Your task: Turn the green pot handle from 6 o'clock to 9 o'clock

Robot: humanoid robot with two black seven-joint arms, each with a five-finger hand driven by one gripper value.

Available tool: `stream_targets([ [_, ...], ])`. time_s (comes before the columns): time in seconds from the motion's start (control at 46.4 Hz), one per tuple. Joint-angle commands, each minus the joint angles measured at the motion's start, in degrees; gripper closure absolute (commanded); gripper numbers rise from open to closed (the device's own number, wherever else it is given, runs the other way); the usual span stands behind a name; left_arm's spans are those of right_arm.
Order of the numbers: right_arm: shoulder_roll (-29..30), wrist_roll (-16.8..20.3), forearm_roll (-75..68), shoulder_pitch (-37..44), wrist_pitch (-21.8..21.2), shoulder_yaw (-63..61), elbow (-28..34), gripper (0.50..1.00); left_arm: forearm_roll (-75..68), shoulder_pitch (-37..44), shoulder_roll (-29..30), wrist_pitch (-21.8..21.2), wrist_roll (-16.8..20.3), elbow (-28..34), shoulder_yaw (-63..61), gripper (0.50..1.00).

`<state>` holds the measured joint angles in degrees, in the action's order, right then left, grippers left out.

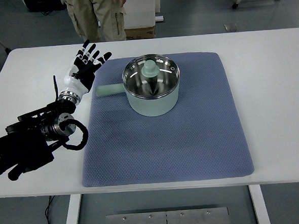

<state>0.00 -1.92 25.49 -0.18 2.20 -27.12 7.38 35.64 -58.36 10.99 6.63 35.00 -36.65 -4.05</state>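
The left hand (85, 65) hangs with fingers spread, empty; just to its right the green pot (152, 89) points its handle (110, 89) toward it.

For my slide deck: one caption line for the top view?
Left robot hand open beside green pot on blue mat, handle pointing to picture's left.

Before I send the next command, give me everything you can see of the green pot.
The pale green pot stands upright on the blue quilted mat, toward its far middle. A glass lid with a metal rim and a pale green knob covers it. Its stubby green handle points to the picture's left, about 9 o'clock. The left hand, fingers spread, hovers just beyond the handle tip, holding nothing; contact is not evident.
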Motion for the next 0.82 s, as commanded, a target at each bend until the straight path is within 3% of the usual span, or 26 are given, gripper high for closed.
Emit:
stream_targets([
  [0.0,0.00,-0.01,0.00,0.00,-0.01,0.05,0.00,0.500,0.04,0.00,0.09,-0.04,0.00,0.00,0.01,0.500],
  [0.797,0.00,0.07,0.35,0.09,-0.01,0.23,0.09,0.500,-0.04,0.09,0.09,0.05,0.00,0.09,0.01,0.500],
])
